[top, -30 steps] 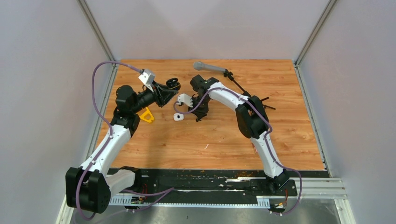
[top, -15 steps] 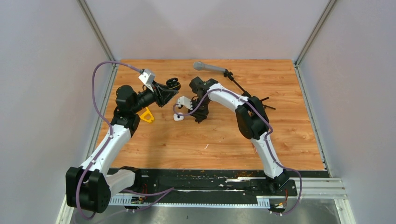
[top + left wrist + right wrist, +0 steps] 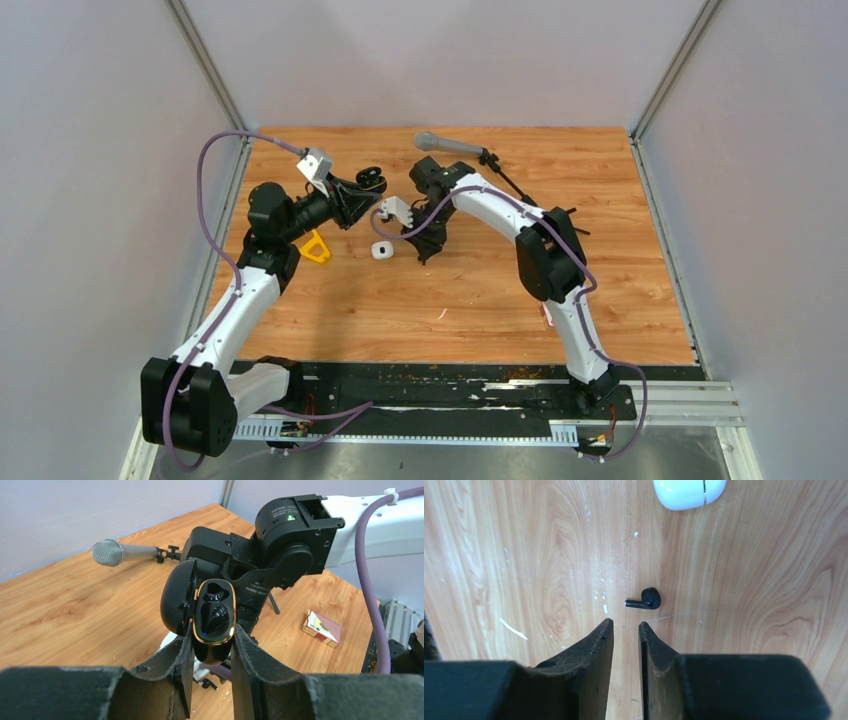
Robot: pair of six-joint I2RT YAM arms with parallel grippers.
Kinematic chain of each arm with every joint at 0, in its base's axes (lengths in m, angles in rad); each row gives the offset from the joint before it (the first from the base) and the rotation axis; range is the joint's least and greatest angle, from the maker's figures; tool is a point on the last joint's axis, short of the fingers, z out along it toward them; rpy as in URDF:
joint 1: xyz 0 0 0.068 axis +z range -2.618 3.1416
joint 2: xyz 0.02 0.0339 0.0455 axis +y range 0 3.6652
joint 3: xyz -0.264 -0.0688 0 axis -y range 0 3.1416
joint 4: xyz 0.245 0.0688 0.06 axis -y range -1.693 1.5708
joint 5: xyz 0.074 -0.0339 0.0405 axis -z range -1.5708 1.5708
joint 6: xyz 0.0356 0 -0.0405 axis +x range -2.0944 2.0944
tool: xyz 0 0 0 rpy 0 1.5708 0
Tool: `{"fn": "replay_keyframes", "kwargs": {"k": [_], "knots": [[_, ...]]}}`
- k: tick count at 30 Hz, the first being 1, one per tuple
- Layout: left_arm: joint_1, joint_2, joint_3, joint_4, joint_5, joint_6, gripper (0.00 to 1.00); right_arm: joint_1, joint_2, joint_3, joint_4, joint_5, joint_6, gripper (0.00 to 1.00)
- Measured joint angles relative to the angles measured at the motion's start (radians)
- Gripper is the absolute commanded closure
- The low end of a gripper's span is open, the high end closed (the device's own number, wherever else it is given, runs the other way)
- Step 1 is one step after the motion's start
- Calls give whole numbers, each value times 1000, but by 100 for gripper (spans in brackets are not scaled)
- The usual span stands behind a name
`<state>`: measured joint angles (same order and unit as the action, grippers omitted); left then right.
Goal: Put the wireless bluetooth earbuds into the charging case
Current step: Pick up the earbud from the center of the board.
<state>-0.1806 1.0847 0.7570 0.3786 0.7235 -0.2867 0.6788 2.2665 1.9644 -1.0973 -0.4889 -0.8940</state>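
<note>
My left gripper (image 3: 212,641) is shut on a black charging case (image 3: 214,622) with a gold rim and holds it up in the air, lid open to the left. A glossy black earbud (image 3: 217,616) sits in the case's lower socket. The case also shows in the top view (image 3: 370,179). My right gripper (image 3: 626,625) points down at the table, its jaws a narrow gap apart with nothing between them. A second black earbud (image 3: 645,600) lies on the wood just beyond its fingertips. No white earbuds are in view.
A closed white case (image 3: 689,489) lies on the table past the black earbud, and shows in the top view (image 3: 381,251). A microphone on a stand (image 3: 447,145) lies at the back. A yellow object (image 3: 316,247) sits by the left arm. A small red box (image 3: 322,627) lies to the right.
My right wrist dipped slightly toward the white case, then rose and drew back a little. The left gripper and its case have not moved.
</note>
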Motion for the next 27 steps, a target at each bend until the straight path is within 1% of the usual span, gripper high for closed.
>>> {"fn": "replay_keyframes", "kwargs": {"k": [5, 7, 10, 13, 18, 27], "knots": [[0, 0, 0, -2, 0, 1, 100, -4, -8, -15, 50, -45, 156, 74], [0, 0, 5, -6, 0, 2, 100, -4, -9, -40, 80, -53, 232, 72], [1, 0, 13, -10, 0, 3, 100, -4, -9, -75, 116, -50, 331, 70], [6, 0, 21, -12, 0, 4, 100, -4, -9, -85, 134, -37, 393, 70], [11, 0, 24, -14, 0, 4, 100, -4, -9, -78, 163, -18, 447, 70], [11, 0, 24, -14, 0, 4, 100, -4, -2, -66, 195, 11, 487, 71]]}}
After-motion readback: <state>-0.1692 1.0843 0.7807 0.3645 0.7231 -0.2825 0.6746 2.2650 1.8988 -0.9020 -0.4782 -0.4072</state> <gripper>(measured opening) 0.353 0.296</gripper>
